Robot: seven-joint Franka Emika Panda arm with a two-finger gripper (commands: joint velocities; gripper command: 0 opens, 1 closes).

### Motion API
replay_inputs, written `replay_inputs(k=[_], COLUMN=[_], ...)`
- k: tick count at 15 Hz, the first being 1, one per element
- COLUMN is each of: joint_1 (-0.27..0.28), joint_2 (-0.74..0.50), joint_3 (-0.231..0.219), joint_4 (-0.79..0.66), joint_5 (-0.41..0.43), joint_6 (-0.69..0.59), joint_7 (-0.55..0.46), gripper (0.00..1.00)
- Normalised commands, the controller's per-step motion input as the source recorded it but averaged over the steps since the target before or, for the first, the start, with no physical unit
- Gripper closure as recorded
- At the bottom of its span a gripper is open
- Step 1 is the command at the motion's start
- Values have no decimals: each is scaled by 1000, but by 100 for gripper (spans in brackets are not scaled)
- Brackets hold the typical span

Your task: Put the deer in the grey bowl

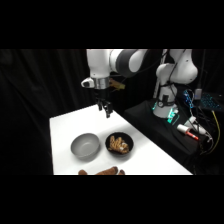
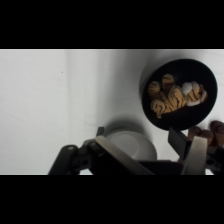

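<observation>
Claw (image 1: 105, 109) hangs above table (image 1: 65, 130), behind grey bowl (image 1: 84, 145).

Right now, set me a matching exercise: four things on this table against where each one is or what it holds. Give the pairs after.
Things:
1. deer
2. grey bowl
3. black bowl
4. gripper

States:
A. holds a tan-orange striped toy
B. hangs above the table's far side, holding nothing
C. empty
D. lies at the table's near edge, outside both bowls

Pairs: 1-D, 2-C, 3-A, 4-B
</observation>
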Motion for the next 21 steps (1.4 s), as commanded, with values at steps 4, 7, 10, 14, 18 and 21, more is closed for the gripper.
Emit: replay_inputs(k=[4, 7, 10, 14, 18, 21], joint_1=[-3, 77, 139, 143, 115, 151], joint_2=[68, 206, 275, 331, 392, 471], joint_3=[35, 82, 100, 62, 8, -54], joint_4=[64, 221, 331, 429, 507, 640], joint_5=[-9, -96, -140, -177, -178, -198], joint_6=[50, 135, 117, 53, 20, -23], joint_7=[62, 168, 212, 191, 143, 271], gripper=[0, 0, 0, 0, 0, 0])
